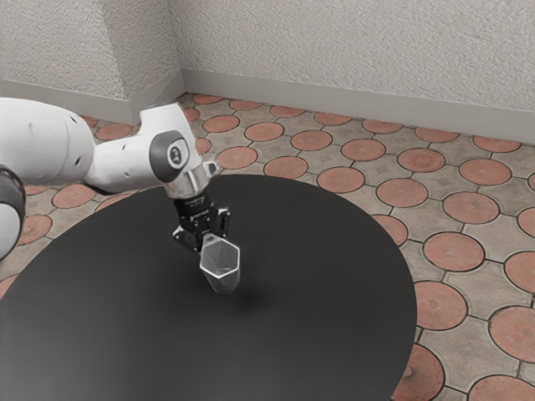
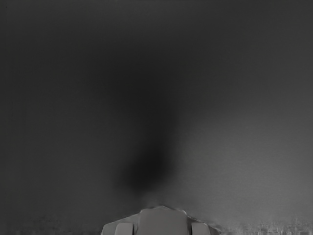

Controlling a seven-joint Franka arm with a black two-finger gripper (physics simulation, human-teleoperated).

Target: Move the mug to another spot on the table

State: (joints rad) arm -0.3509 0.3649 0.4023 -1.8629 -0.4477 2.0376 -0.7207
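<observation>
Grey faceted mug (image 1: 222,267): smooth, semi-gloss, translucent-looking. Round black tabletop (image 1: 326,284): matt, smooth. White robot arm casing (image 1: 50,150): smooth, glossy plastic.

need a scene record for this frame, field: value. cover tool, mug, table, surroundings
arm: white, comes in from the exterior view's left
tool: black, fingers closed on the mug's rim
mug: grey, faceted, tilted, hangs just under the tool
mug-table contact: cannot tell; the mug's shadow lies close by its base
table: round, black
mug position: near the table's middle
floor: round red tiles
</observation>
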